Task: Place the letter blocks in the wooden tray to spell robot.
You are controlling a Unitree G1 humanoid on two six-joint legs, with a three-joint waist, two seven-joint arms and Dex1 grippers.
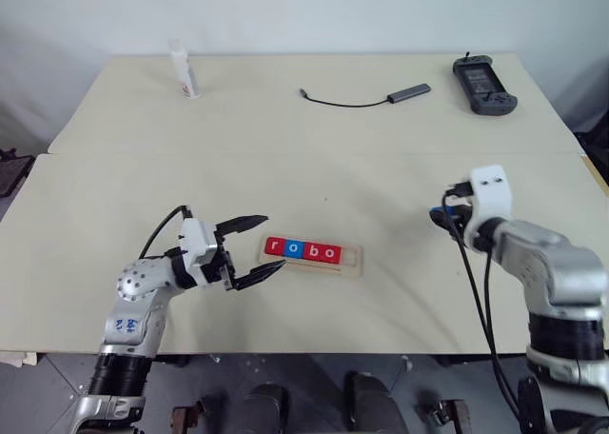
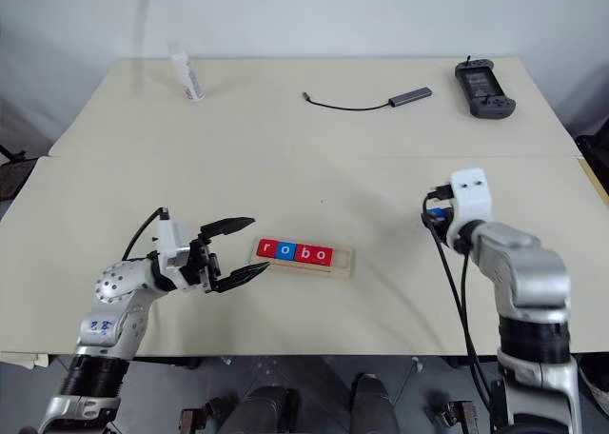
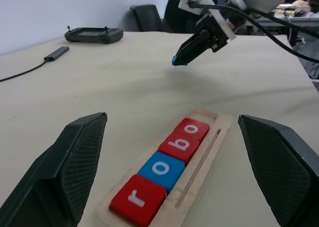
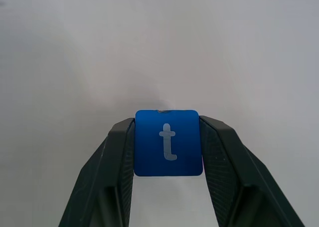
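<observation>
**Holding the last tile, with four letters already seated**

Looking across the pale table point(image 1: 285, 148), we see the wooden tray point(image 1: 354, 259) lying near the front edge, between our two arms. Four letter blocks point(image 1: 303, 251) sit in it side by side, red r, blue o, red b, red o, filling it from its left end and leaving the right end slot bare.

Our left gripper point(image 1: 261, 246) hovers above the table near the tray's left end, its black fingers spread wide with nothing between them; in its wrist view the tray runs away between the two fingers.

Our right gripper point(image 4: 168, 143) is well apart from the tray, off to its right and raised above the table. Its fingers are closed on the blue t block point(image 4: 168, 143), one pressing each side edge, the white letter upright and facing the wrist camera. The left wrist view shows the blue tile point(image 3: 175, 60) at those fingertips, clear of the tabletop.
</observation>
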